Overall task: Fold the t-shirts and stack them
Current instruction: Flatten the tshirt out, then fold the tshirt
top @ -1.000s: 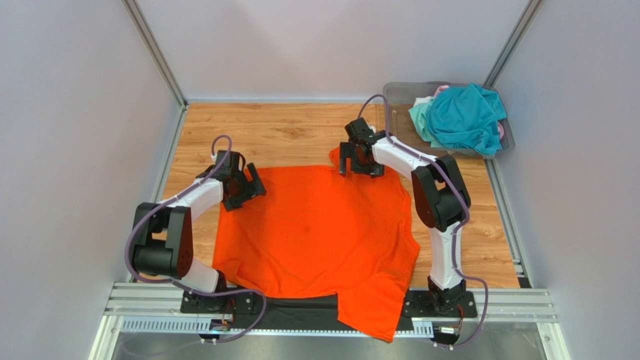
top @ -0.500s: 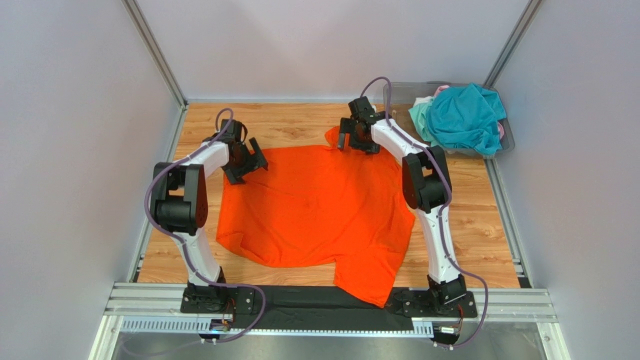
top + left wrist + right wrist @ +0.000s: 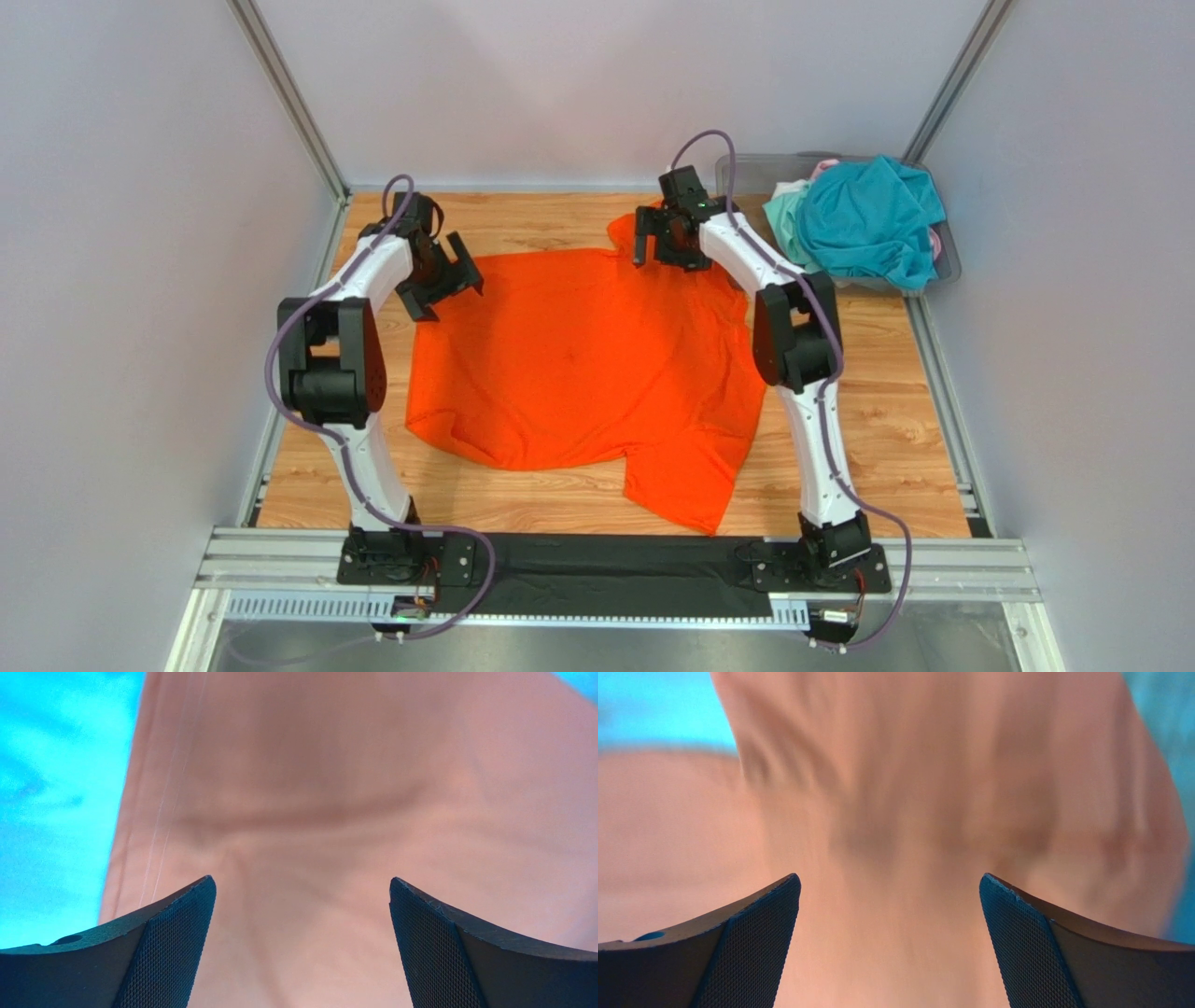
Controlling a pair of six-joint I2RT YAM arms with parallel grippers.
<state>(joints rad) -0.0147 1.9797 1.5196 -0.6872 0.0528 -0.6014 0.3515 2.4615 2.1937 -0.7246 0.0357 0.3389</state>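
- My left gripper (image 3: 446, 287) and right gripper (image 3: 665, 252) both have their jaws spread wide and grip nothing. In each wrist view the cloth lies between my fingers, unpinched.
- The orange shirt (image 3: 589, 364) lies spread on the table (image 3: 898, 420), mostly flat. Its far edge is under my two grippers, and one flap trails toward my right base.
- I take it that I sit over the two far corners, one each, because squaring a shirt for folding needs both ends of an edge handled together. Open jaws suit letting go or a fresh pinch, and I cannot tell which.
- The teal shirt (image 3: 870, 217) is heaped with a mint one (image 3: 786, 217) and a pink one (image 3: 825, 167) in the bin (image 3: 725, 182) at the far right corner. They are close to the orange one, which leaves little room there.
- I cannot tell whether my fingertips touch the cloth.
- I cannot tell collar from hem under my grippers.
- Both wrist views have false colour, with salmon cloth and a blue table, and the right one is blurred.
- Only a sliver of the pink shirt shows.
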